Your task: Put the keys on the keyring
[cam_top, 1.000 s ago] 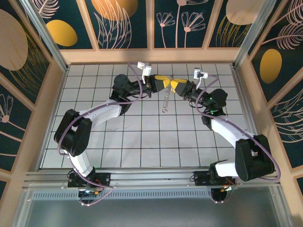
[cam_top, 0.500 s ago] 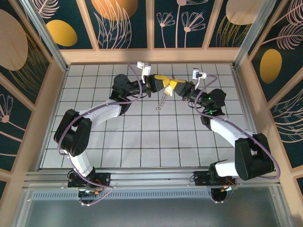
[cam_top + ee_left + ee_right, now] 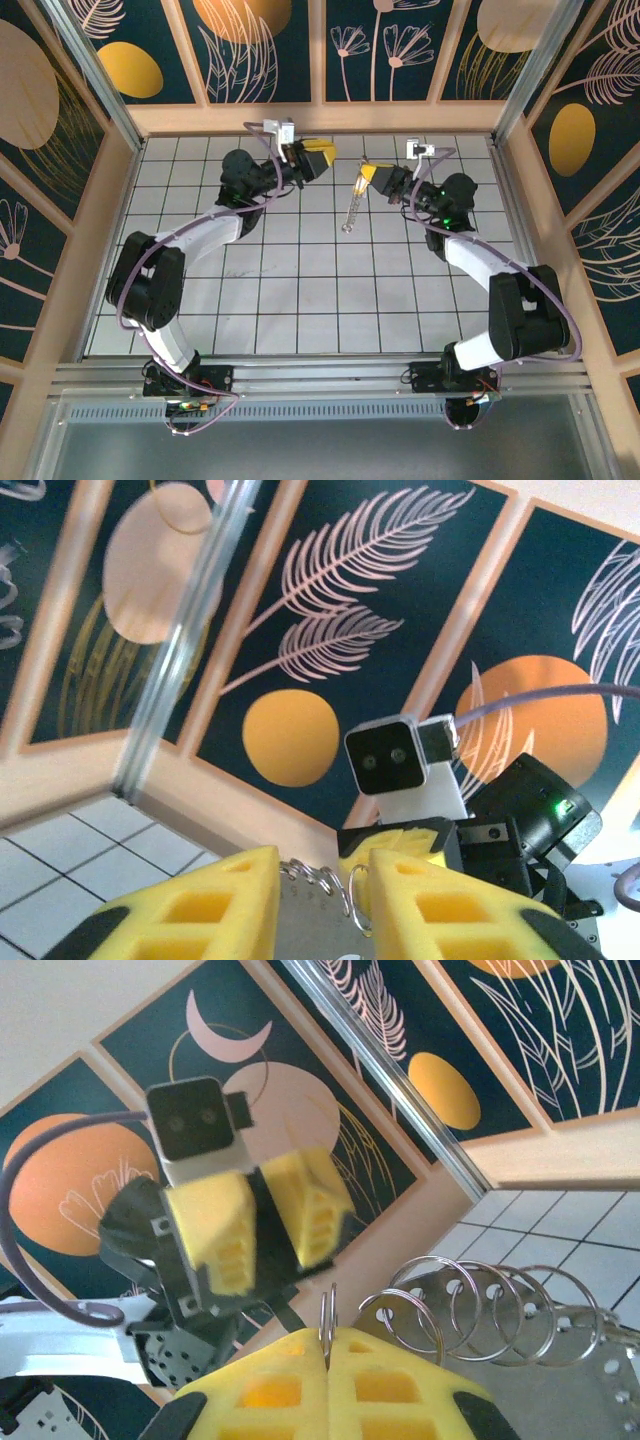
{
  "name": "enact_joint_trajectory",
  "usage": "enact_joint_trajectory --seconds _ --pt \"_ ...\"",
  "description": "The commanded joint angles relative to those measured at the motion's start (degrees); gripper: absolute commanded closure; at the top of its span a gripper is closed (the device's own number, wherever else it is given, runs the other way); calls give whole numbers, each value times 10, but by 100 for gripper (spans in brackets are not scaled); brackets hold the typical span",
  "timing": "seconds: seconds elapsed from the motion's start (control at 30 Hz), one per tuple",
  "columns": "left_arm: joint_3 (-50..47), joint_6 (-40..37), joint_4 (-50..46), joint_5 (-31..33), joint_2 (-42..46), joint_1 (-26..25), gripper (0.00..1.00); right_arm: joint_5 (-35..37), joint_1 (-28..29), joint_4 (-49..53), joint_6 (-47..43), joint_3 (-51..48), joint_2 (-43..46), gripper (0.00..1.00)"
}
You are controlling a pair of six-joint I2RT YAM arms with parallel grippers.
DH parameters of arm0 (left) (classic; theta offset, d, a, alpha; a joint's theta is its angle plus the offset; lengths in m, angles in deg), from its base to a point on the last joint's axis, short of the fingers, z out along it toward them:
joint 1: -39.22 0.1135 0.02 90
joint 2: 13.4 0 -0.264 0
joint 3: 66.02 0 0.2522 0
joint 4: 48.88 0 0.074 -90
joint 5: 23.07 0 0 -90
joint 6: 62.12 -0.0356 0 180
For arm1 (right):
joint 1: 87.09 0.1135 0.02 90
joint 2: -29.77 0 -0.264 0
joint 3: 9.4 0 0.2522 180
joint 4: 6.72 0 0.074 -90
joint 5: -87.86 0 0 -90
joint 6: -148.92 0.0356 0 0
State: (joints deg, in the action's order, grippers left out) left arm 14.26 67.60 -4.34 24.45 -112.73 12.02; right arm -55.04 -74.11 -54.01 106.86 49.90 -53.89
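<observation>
Right gripper (image 3: 328,1350): clamped shut, with one ring of the keyring (image 3: 478,1305) pinched at the very fingertips. Beyond the pinch, remaining rings run through holes along the edge of a grey plate. From above, seen hanging long and narrow below the grip, over the far-middle tiles of the table (image 3: 300,290). Contact between lower end and tiles not determinable. Whether any key hangs on it: too small to tell.

Further out, facing it across a gap: left gripper (image 3: 320,875), released, fingers apart, nothing held. Well clear of the keyring, not touching it. Behind both, painted wall panels (image 3: 260,50).

Hazards from this state, as judged:

1. Loss of the keyring. Held by a single thin ring at the finger ends, so liable to twist out or slip under any sideways pull. Avoid tugging along the loop.
2. Swing. Free-hanging, so likely to sway with any quick wrist motion and spoil alignment. Move slowly, then wait for rest.
3. Finger clash. Little room head-on between opposed tips. Keep the left fingers off the right pads.
4. Missed threading. With nothing in the left gripper, no key is ready to thread. Grip it squarely, or risk jamming against the ring instead of sliding on.
</observation>
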Motion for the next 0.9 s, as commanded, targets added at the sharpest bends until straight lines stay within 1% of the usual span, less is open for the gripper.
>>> enact_joint_trajectory --seconds 0.0,0.1,0.2,0.27,0.37,0.43,0.5,0.63,0.87 --pt "15 -28 -36 -9 36 9 67 -50 -9 14 -27 48 -15 100" --pt "45 -68 -103 -40 32 16 65 -75 -14 38 -45 73 -36 100" --pt "82 -105 -177 -67 19 21 65 -121 -17 74 -67 113 -65 100" --pt "103 -115 -207 -87 7 27 64 -146 -17 108 -88 141 -83 100" --pt "127 -119 -235 -106 -16 40 64 -165 -18 163 -125 173 -105 100" --pt "142 -116 -244 -128 -28 49 64 -177 -18 182 -138 191 -119 100" --pt "166 -119 -277 -153 -45 56 64 -184 -20 192 -141 207 -136 100" --pt "192 -127 -315 -181 -70 58 64 -183 -20 176 -120 230 -165 100" --pt "200 -91 -300 -208 -97 58 64 -170 -19 89 -44 243 -202 100"
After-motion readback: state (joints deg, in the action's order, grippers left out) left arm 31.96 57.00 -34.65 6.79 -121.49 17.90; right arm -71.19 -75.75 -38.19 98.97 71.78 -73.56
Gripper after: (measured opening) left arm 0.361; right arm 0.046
